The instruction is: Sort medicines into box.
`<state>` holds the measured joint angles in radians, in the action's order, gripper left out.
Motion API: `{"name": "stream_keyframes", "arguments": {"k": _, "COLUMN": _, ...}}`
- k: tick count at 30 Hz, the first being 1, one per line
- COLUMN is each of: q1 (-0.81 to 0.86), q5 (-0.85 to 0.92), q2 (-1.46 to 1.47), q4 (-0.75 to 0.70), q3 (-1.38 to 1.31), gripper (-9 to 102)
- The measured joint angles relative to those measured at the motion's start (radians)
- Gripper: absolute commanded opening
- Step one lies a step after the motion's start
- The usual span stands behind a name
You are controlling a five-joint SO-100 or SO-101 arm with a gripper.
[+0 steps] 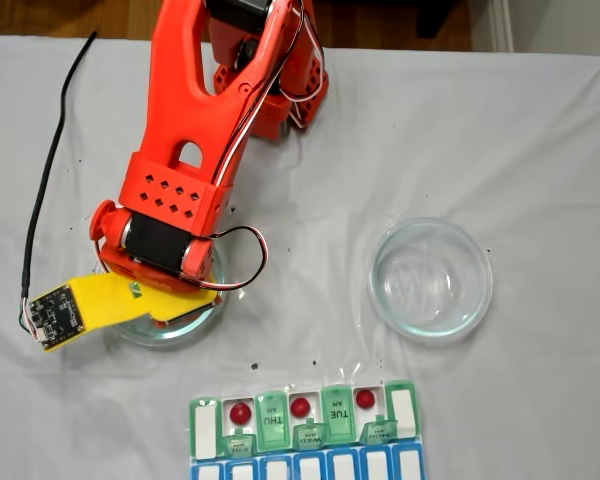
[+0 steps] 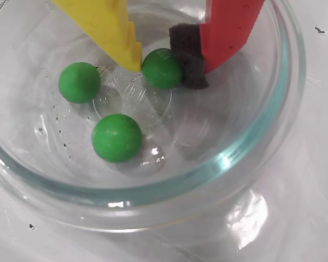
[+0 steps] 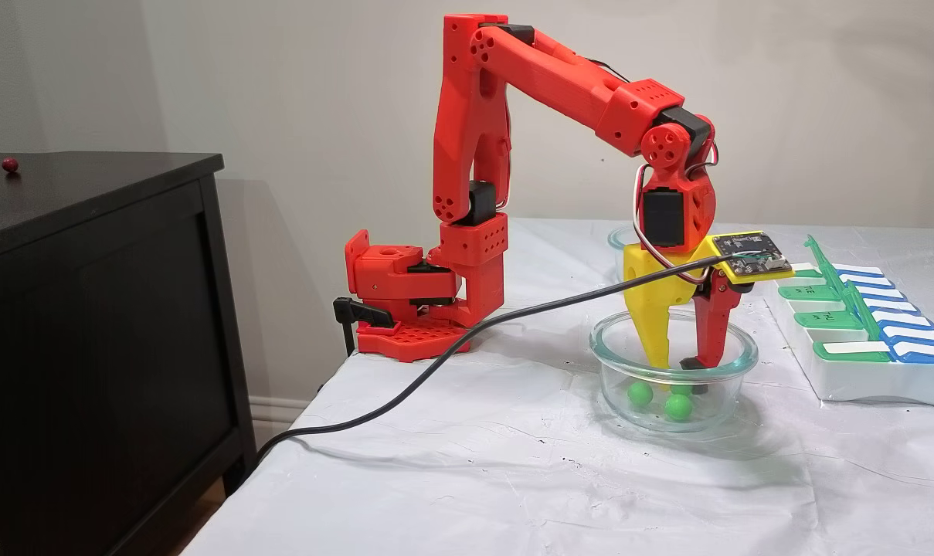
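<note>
The red arm's gripper (image 2: 161, 68) reaches down into a round clear glass dish (image 2: 273, 136) on the white-covered worktop (image 1: 520, 130), its fingers closed in on a bright green pea-sized ball (image 2: 162, 68) — the yellow finger (image 2: 112, 27) touches the ball on its left in the wrist view, and the dark foam pad (image 2: 187, 54) on the red finger (image 2: 229, 30) presses its right side. The ball rests on or just above the dish floor; which of the two cannot be told. Two more green balls lie loose in the same dish, one (image 2: 79, 82) to the left of the held one and one (image 2: 116, 137) nearer the camera, both apart from the fingers. In a fixed view from above, a second clear glass dish (image 1: 430, 277) sits well to the right of the first. Below both stands the weekly pill organizer (image 1: 305, 425), three of its translucent green lids flipped open over white compartments, with a blue row along the picture's lower edge. Three dark red balls sit in it, each in its own open compartment — one at the left (image 1: 241, 412), one in the middle (image 1: 300, 407), one at the right (image 1: 365, 398). In a fixed view from the side, a black cable (image 3: 436, 363) runs from the yellow camera mount (image 3: 748, 255) across the worktop and off its edge.
</note>
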<state>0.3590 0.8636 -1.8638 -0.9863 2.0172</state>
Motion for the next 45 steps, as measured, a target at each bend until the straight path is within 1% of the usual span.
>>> {"name": "stream_keyframes", "arguments": {"k": 11, "q1": 0.000, "q5": -0.020, "q2": 0.000, "q4": 0.025, "q3": 0.000, "gripper": 0}}
{"name": "stream_keyframes", "arguments": {"k": 18, "q1": 0.000, "q5": -0.023, "q2": -0.012, "q4": -0.003, "q3": 0.000, "gripper": 0}}
{"name": "stream_keyframes", "arguments": {"k": 23, "q1": -0.009, "q5": -0.069, "q2": -0.150, "q4": -0.029, "q3": 0.017, "gripper": 0}}
{"name": "stream_keyframes", "arguments": {"k": 28, "q1": -0.012, "q5": -0.078, "q2": -0.319, "q4": -0.081, "q3": 0.006, "gripper": 0}}
{"name": "stream_keyframes", "arguments": {"k": 32, "q1": -0.081, "q5": -0.135, "q2": -0.430, "q4": -0.104, "q3": -0.008, "gripper": 0}}
{"name": "stream_keyframes", "arguments": {"k": 34, "q1": -0.127, "q5": -0.186, "q2": -0.472, "q4": -0.087, "q3": -0.008, "gripper": 0}}
{"name": "stream_keyframes", "arguments": {"k": 38, "q1": -0.288, "q5": -0.339, "q2": -0.522, "q4": -0.003, "q3": 0.011, "gripper": 0}}
{"name": "stream_keyframes", "arguments": {"k": 42, "q1": -0.453, "q5": -0.477, "q2": -0.529, "q4": 0.143, "q3": 0.078, "gripper": 0}}
{"name": "stream_keyframes", "arguments": {"k": 45, "q1": -0.523, "q5": -0.540, "q2": -0.494, "q4": 0.239, "q3": 0.101, "gripper": 0}}
